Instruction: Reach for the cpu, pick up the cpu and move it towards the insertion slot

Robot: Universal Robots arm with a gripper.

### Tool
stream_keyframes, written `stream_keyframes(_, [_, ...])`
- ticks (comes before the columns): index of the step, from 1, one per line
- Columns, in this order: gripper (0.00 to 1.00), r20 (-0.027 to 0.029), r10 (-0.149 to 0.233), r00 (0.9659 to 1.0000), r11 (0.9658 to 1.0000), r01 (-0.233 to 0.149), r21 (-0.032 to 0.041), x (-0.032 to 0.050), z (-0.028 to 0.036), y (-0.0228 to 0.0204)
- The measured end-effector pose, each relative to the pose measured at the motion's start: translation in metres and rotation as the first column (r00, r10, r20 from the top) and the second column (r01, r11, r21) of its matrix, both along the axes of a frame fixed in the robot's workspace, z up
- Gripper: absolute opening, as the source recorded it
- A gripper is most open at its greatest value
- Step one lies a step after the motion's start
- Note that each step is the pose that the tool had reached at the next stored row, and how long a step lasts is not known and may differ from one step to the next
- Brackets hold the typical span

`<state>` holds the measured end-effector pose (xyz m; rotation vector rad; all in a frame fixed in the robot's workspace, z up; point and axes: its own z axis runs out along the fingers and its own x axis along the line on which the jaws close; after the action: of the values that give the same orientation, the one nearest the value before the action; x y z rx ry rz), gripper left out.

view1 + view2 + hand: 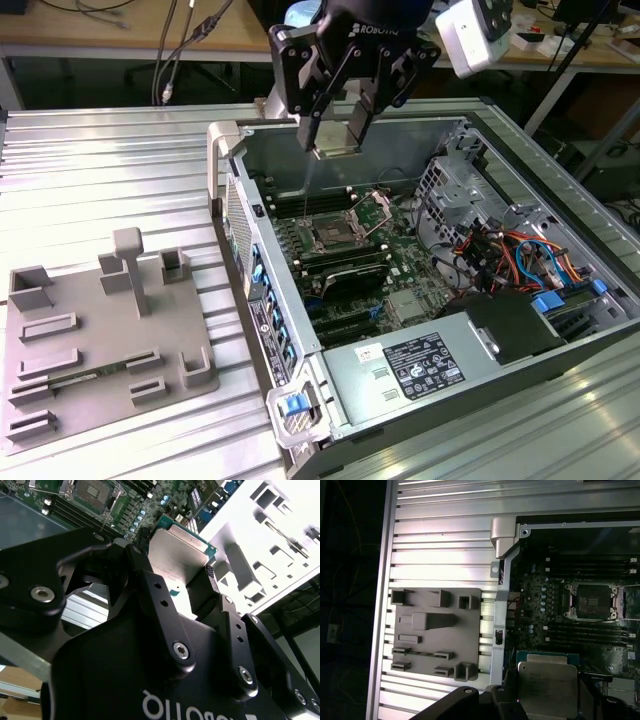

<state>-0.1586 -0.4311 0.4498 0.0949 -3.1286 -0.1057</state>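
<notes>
My gripper (335, 143) hangs above the open computer case, shut on the cpu (336, 152), a flat square chip with a silvery top and a green rim. Both wrist views show the cpu (175, 550) (547, 686) pinched at its two sides between the black fingers (209, 582). The insertion slot (330, 237) (92, 492) (592, 602) is a square socket with a shiny metal frame and a dark centre on the green motherboard. In the exterior view the socket lies below the held chip, with a clear gap of air between them.
The case wall (240, 215) stands at the exterior view's left of the motherboard. A grey plastic fixture (100, 340) (435, 635) rests on the ribbed metal table outside it. Black memory slots (350, 275) flank the socket. Cables and a drive cage (500, 250) fill the case's other side.
</notes>
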Motion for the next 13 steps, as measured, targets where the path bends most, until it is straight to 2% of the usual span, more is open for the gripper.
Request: stream_keyframes(13, [0.55,0.0000,0.000,1.0000,1.0000,0.000,0.0000,0.0105,0.0000,0.0000])
